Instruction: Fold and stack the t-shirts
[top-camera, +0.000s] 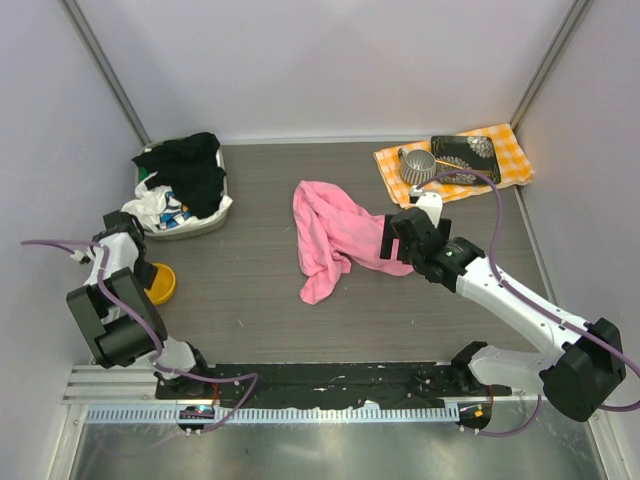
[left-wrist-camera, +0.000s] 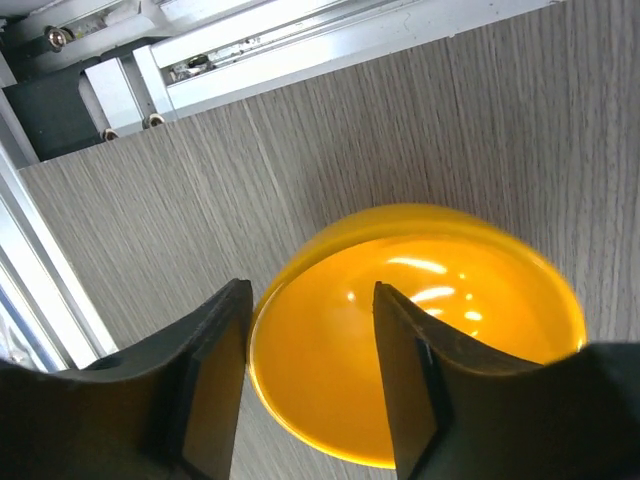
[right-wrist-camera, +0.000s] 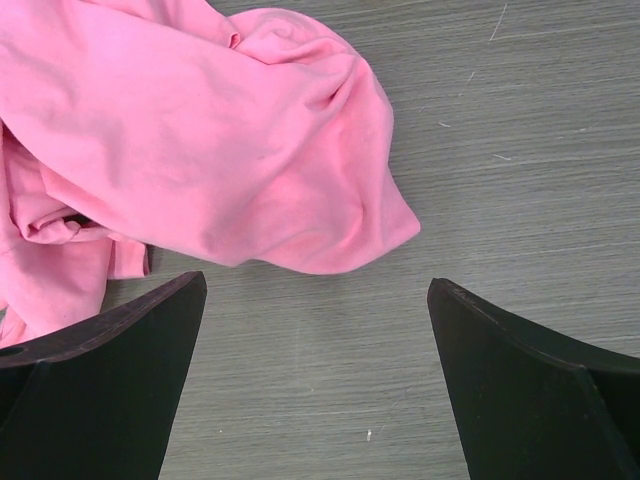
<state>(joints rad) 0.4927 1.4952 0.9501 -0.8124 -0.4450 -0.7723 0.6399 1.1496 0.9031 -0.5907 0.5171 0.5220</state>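
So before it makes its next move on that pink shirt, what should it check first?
1. Right gripper open: ok, fingers wide apart.
2. Pink shirt near right gripper: ok, just ahead of its fingers.
3. Pink shirt flat for folding: not ok, crumpled.
4. Left gripper clear of yellow bowl: not ok, fingers straddle its rim.
5. Other clothes out of tub: not ok, black and white clothes heaped in it.
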